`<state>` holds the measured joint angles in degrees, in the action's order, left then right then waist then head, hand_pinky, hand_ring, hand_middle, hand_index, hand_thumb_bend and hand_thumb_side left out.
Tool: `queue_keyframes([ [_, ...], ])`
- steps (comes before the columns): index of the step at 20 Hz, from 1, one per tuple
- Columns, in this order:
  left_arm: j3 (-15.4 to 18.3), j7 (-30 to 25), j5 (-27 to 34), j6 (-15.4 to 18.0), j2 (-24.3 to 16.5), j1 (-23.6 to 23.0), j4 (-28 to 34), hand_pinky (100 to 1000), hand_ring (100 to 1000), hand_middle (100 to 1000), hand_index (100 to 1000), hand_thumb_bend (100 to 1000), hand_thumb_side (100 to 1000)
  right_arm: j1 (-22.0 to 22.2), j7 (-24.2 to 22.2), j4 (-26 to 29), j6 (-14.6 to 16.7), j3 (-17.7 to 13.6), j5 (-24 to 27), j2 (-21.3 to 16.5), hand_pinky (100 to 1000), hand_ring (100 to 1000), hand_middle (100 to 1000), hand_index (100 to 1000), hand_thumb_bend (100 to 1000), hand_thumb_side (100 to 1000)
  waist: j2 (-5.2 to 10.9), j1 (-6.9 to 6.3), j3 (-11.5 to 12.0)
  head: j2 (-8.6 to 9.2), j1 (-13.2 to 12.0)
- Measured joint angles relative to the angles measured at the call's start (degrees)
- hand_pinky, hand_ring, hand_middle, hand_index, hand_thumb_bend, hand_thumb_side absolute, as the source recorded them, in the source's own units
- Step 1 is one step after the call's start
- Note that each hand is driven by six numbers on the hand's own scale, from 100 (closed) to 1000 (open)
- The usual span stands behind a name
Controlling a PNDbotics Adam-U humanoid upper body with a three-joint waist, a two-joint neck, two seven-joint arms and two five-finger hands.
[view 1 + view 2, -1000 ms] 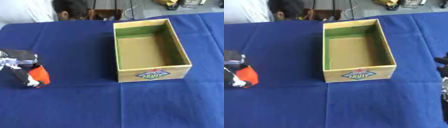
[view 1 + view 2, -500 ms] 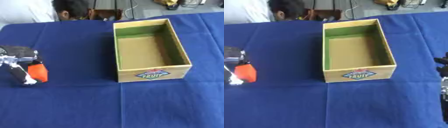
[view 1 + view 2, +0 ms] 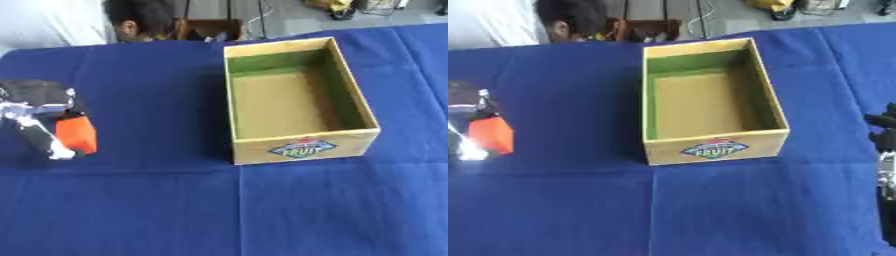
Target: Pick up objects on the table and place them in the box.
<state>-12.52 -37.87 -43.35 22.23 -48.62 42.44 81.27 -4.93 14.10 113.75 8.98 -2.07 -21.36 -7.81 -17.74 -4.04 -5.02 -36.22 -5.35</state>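
My left hand (image 3: pixel 37 107) is at the table's left side, black and silver, with its fingers (image 3: pixel 42 141) curled round a small orange object (image 3: pixel 77 134). I cannot tell whether the object touches the cloth. The open cardboard box (image 3: pixel 304 148) stands right of centre, with green inner walls, a brown floor and a fruit label on its near wall. Nothing lies inside it. The box is well to the right of the held object. My right hand (image 3: pixel 884 134) shows only at the right edge of the right eye view, fingers up and relaxed, holding nothing.
A blue cloth (image 3: pixel 175 200) covers the whole table. Its far edge (image 3: pixel 157 42) runs along the top of the view, just behind the box.
My left hand with the orange object has moved a little toward the far side of the table. The box and my right hand have not moved.
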Motion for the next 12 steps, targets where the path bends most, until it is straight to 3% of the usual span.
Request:
queue_keyframes([
  [4, -0.9, -1.5, 0.6, 0.3, 4.2, 7.5, 2.5, 200, 428, 342, 503, 100, 190, 0.4, 0.3, 0.0, 0.4, 0.0, 0.2, -0.2, 835, 951, 751, 943, 100, 1000, 0.62, -0.15, 0.0, -1.05, 0.1],
  [5, -1.1, -1.8, 0.7, 0.2, 5.4, 8.9, 2.7, 199, 426, 342, 501, 100, 317, 0.4, 0.4, 0.0, 0.5, 0.1, 0.3, -0.2, 835, 951, 751, 943, 100, 1000, 0.7, -0.17, -0.1, -1.24, 0.1],
  [6, -1.3, -2.1, 0.7, 0.1, 6.5, 10.0, 2.7, 199, 426, 340, 501, 100, 188, 0.4, 0.4, 0.0, 0.6, 0.1, 0.3, -0.3, 835, 951, 751, 943, 100, 1000, 0.73, -0.24, -0.2, -1.43, 0.1],
  [12, -1.7, -2.5, -0.4, -0.3, 15.1, 17.4, 2.6, 193, 418, 336, 494, 100, 187, 0.4, 0.5, 0.0, 1.2, 0.4, 0.9, -0.7, 834, 949, 750, 942, 100, 1000, 1.16, -0.64, -1.2, -1.68, -0.2],
])
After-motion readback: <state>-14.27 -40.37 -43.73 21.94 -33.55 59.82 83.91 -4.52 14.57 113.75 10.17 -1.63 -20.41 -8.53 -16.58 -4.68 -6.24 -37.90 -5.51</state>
